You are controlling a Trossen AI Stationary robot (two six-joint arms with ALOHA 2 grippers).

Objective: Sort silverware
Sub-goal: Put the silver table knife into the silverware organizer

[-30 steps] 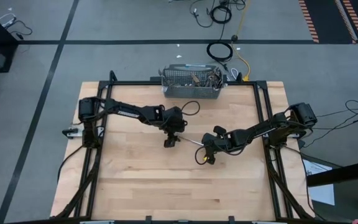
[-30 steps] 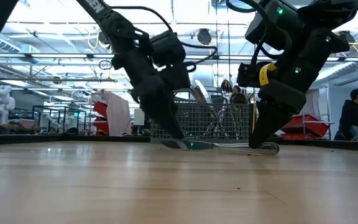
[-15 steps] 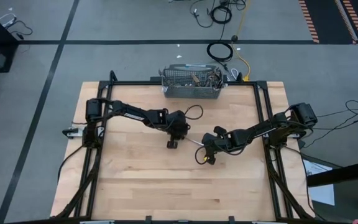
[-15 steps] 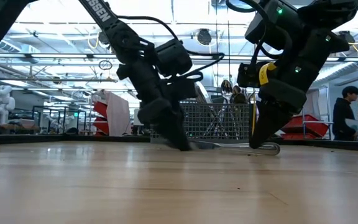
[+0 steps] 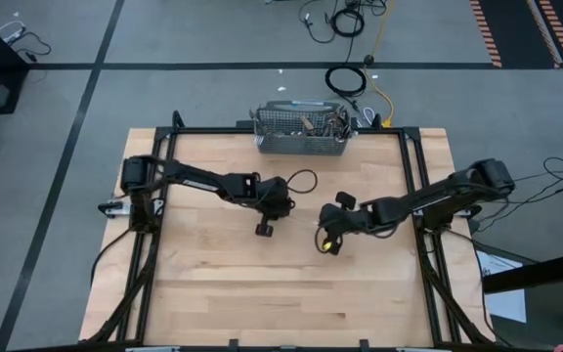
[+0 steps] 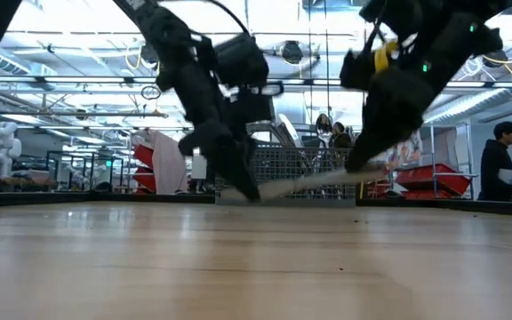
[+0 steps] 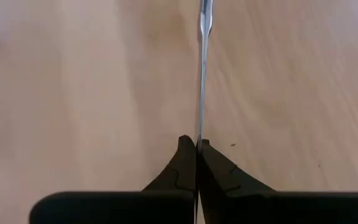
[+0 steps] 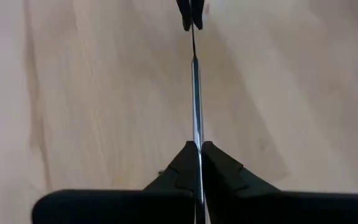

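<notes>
Both grippers, left gripper [image 7: 197,146] and right gripper [image 8: 197,148], pinch one knife [image 6: 314,182] mid-frame above the bench [image 5: 223,284]; pulling apart could twist it loose.

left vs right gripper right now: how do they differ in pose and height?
In the low view, the left gripper sits close to the table, gripping the low end of the knife; the right gripper is higher, gripping the raised end. From above, the left gripper is left of centre, the right gripper right of it. Both are shut on the same knife.
</notes>
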